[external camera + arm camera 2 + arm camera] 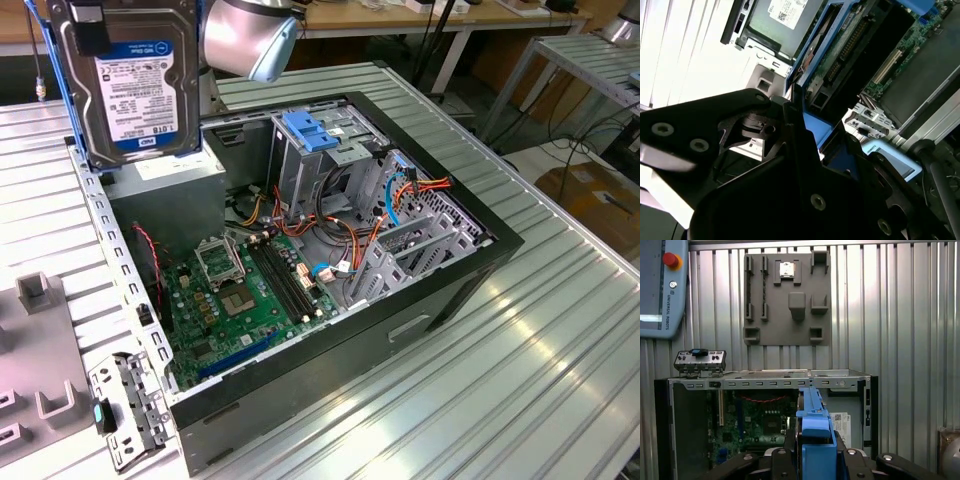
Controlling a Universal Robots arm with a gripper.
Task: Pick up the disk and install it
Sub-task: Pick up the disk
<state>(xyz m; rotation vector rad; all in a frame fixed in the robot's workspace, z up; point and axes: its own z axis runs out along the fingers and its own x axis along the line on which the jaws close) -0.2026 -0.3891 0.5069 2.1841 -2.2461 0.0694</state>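
Note:
The disk [140, 85] hangs on edge above the open computer case [420, 330], over its corner at the exterior view's left. Its white label with a blue band faces the camera, and blue rails run down its sides. My gripper [88, 22] is shut on the disk's top edge. In the first wrist view the blue rail [815, 435] stands between my black fingers [785, 457], with the case below it. The second wrist view shows the disk's circuit-board underside [840, 45] beyond the gripper [805, 125].
Inside the case are a metal drive cage with a blue handle [315, 130], a grey box [170, 190], a green motherboard [240, 290] and loose cables. A grey fixture plate [787, 295] and a pendant [662, 285] lie on the ribbed table beyond the case.

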